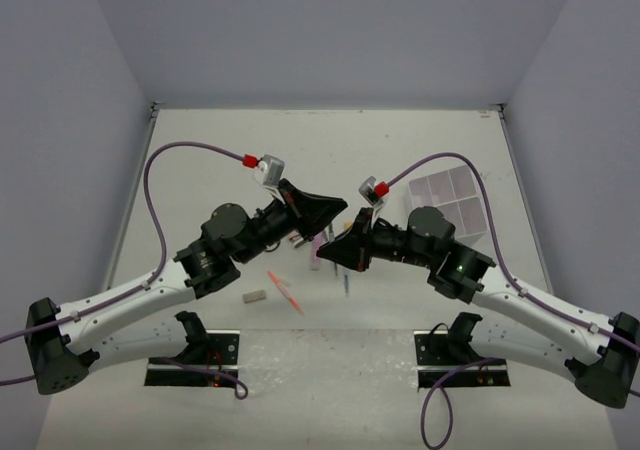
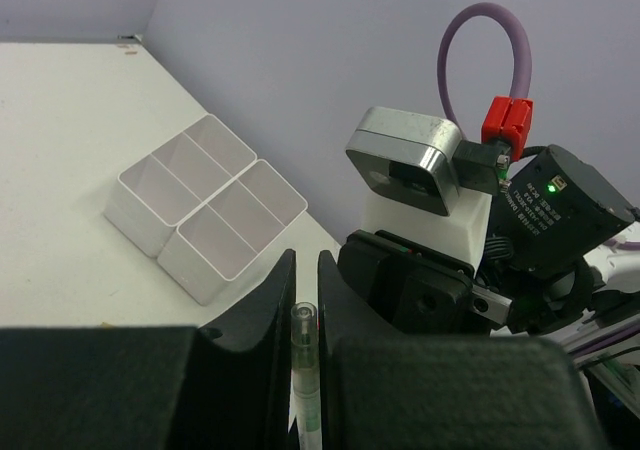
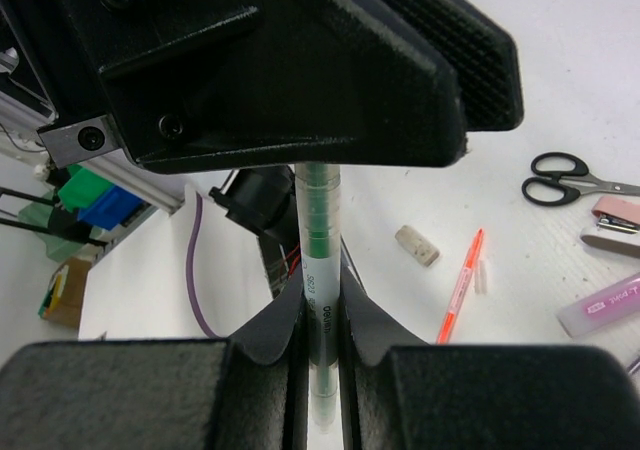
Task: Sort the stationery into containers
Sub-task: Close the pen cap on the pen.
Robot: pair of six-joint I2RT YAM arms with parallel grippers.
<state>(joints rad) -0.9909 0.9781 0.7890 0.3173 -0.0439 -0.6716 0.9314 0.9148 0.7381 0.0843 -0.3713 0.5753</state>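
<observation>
Looking from above, I see the left gripper (image 1: 340, 210) and right gripper (image 1: 325, 253) tip to tip. The left wrist view shows its jaws pinching a thin clear green-ink pen (image 2: 305, 370), with the white divided plastic tray (image 2: 140, 220) beyond them. The right wrist view shows its jaws clamping that same pen, and black-handled scissors (image 3: 560, 178) to their right on the white table (image 3: 560, 70). The walls (image 2: 300, 60) are lilac.

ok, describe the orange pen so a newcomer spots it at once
On the white table, look at the near middle, in the gap between the left arm and right arm. The orange pen lies there at a slant, with a small grey eraser just left of it in the top view. It is the only thin, bright orange item; the eraser is a stubby block.
</observation>
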